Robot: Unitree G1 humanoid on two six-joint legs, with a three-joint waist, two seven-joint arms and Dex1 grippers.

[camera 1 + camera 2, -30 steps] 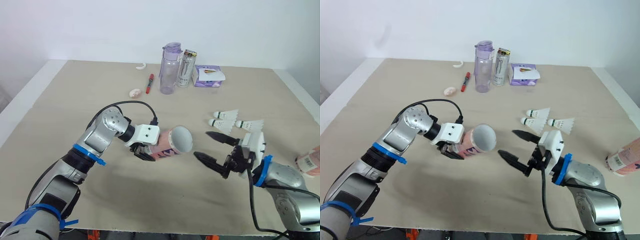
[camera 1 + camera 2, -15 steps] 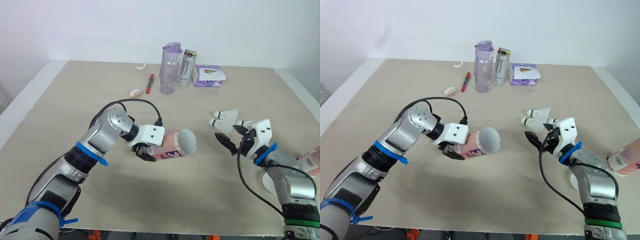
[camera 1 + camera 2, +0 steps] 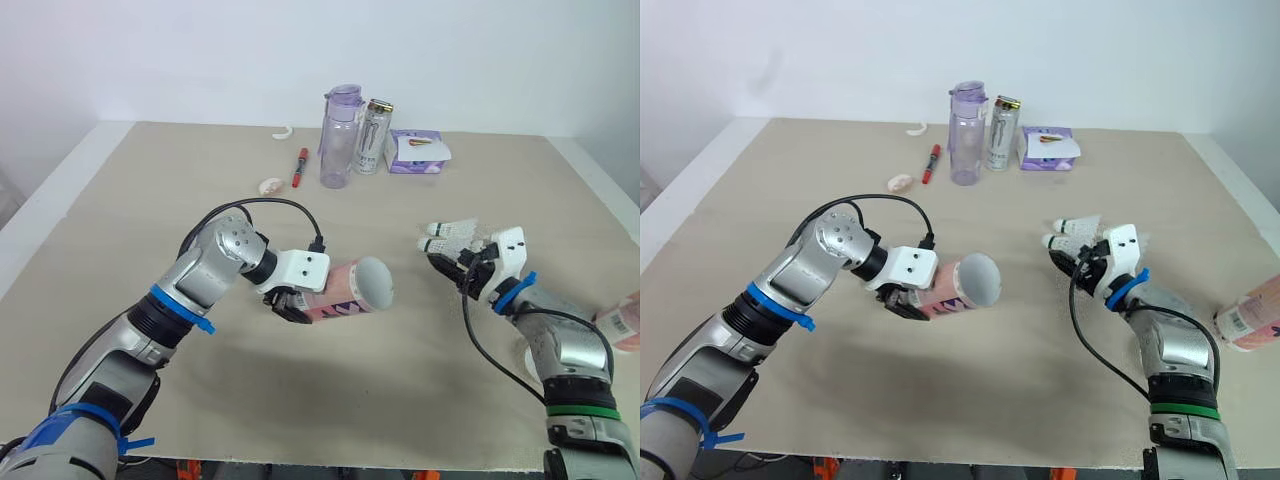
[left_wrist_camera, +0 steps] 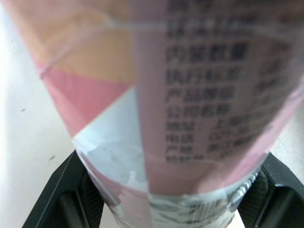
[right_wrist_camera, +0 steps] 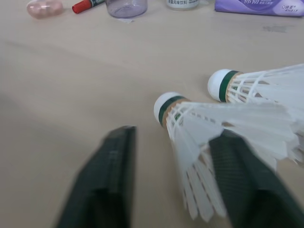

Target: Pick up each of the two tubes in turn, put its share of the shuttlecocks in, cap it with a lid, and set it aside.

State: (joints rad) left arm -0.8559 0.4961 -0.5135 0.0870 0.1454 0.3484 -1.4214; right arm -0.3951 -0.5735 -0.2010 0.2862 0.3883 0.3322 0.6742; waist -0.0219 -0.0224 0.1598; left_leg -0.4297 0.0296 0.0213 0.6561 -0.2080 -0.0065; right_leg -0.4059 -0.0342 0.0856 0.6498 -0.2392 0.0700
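The right gripper (image 5: pixel 174 134) has swung from the tube's mouth to the shuttlecocks, fingers closing on the nearest shuttlecock (image 5: pixel 209 123) on the tabletop (image 3: pixel 150 190). The left gripper (image 3: pixel 290 300) stays clamped on the tube (image 3: pixel 345 290), held tilted above the tabletop.

Only real lettering was on the pink tube (image 4: pixel 199 90): rows of printed Chinese characters, too blurry to read properly. The can (image 3: pixel 374 135) had a dark claw-like logo. The purple pack (image 5: pixel 259 5) had white print, unreadable too.
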